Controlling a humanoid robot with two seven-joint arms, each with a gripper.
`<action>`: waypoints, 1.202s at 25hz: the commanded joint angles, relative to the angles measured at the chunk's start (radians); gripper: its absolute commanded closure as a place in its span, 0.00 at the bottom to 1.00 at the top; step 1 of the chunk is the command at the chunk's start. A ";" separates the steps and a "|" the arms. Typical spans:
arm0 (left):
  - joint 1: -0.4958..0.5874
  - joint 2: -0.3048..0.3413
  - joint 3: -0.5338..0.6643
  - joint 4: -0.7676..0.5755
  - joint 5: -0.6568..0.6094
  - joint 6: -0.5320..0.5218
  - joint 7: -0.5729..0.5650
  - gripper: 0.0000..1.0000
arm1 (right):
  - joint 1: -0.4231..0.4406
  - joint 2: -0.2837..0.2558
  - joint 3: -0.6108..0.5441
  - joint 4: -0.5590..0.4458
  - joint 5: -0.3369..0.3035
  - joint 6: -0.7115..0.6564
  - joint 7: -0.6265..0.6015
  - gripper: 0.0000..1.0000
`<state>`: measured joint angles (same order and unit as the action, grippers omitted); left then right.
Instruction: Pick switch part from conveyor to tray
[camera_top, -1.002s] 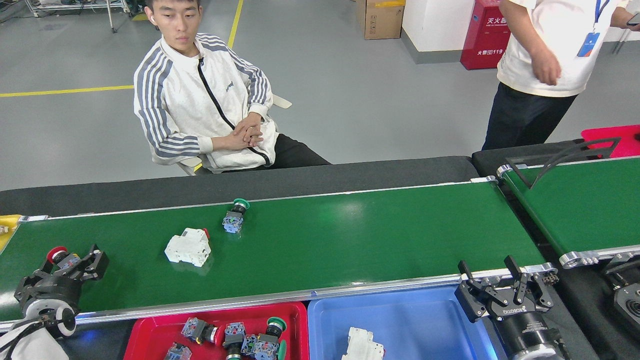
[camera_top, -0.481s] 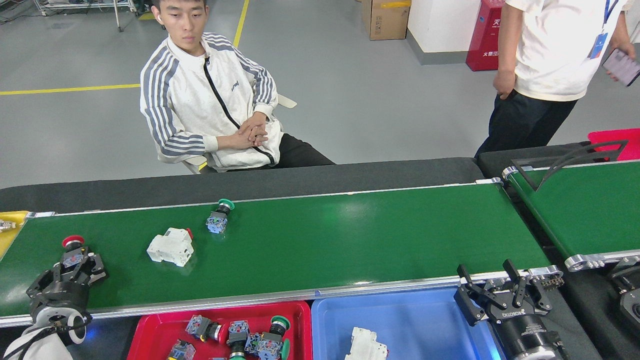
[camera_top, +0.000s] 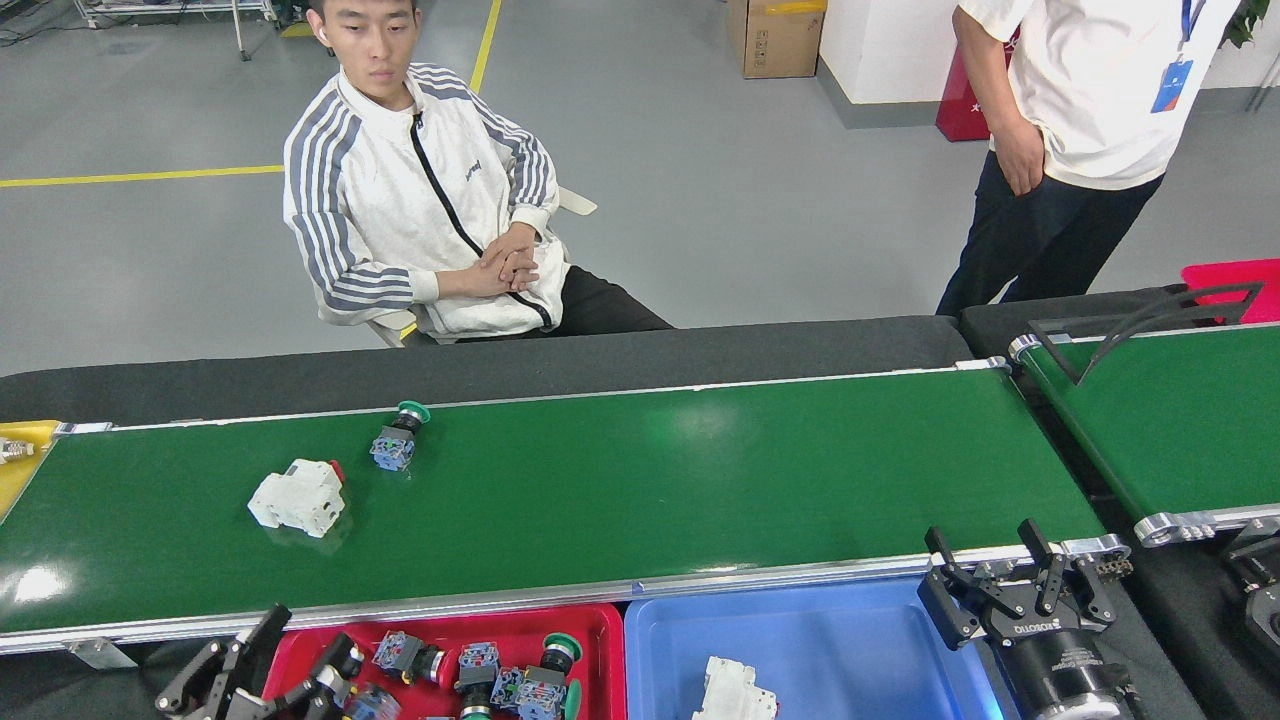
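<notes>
- The left gripper (camera_top: 290, 668) hangs over the left end of the red tray (camera_top: 600, 625), its fingers spread apart; a switch part sits just under it, but I cannot tell whether it is touching.
- Several switch parts (camera_top: 520, 682) lie loose in the red tray.
- On the conveyor (camera_top: 700, 480), a white breaker (camera_top: 297, 497) lies near the left end; a green-capped switch part (camera_top: 397, 438) lies just beside it, close to the far rail.
- The blue tray (camera_top: 800, 650) holds another white breaker (camera_top: 733, 692).
- The right gripper (camera_top: 1020, 585) hovers at the conveyor's near right corner, fingers apart, holding nothing.
- A seated person (camera_top: 430, 190) and a standing person (camera_top: 1070, 130) are behind the conveyor.
</notes>
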<state>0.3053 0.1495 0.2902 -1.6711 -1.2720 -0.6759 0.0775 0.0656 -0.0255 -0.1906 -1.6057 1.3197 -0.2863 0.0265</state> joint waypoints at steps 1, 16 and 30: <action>-0.025 0.004 0.013 0.001 -0.007 0.102 0.005 0.00 | -0.006 -0.008 -0.007 -0.013 -0.004 0.001 -0.002 0.00; -0.132 0.077 0.010 0.155 -0.101 0.461 -0.007 0.00 | 0.000 -0.007 -0.016 -0.013 -0.004 0.001 0.000 0.00; -0.483 0.156 0.000 0.577 -0.107 0.478 -0.039 0.00 | 0.000 -0.007 -0.012 -0.016 -0.002 -0.002 -0.002 0.00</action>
<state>-0.1563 0.2881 0.2886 -1.1061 -1.3766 -0.2037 0.0350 0.0707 -0.0254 -0.2019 -1.6065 1.3198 -0.2808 0.0275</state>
